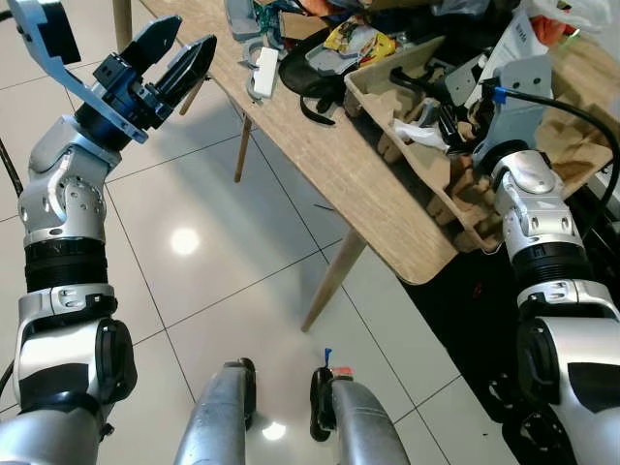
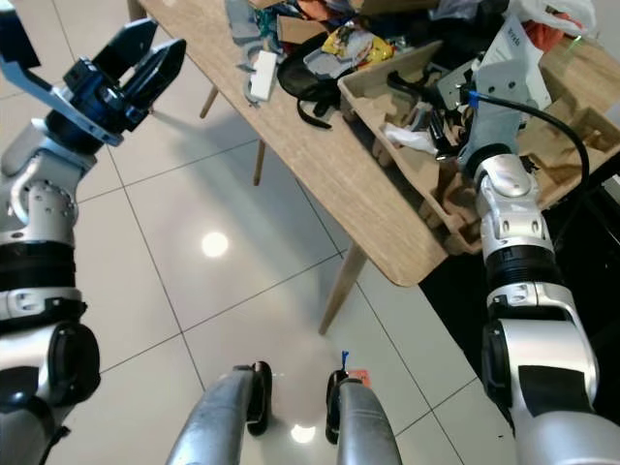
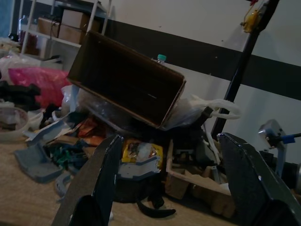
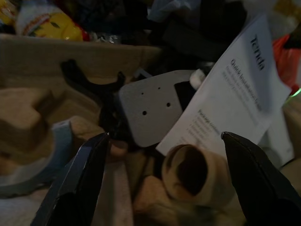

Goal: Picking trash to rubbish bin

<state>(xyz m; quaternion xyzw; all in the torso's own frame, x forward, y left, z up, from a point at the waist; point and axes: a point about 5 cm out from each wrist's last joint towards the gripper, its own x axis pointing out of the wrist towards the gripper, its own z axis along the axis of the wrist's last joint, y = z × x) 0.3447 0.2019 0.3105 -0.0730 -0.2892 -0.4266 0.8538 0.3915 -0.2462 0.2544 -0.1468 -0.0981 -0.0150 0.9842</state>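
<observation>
The right gripper (image 4: 160, 165) is hovering with fingers wide over a cardboard roll (image 4: 195, 174), which is lying in the moulded pulp tray (image 1: 373, 92) near the table's (image 1: 339, 174) front corner. The roll is probably light and crushable, best pinched across its wall. Its open end is facing the wrist camera, long axis pointing away. The left gripper (image 1: 170, 63) is waiting wide open beside the table's left edge.
</observation>
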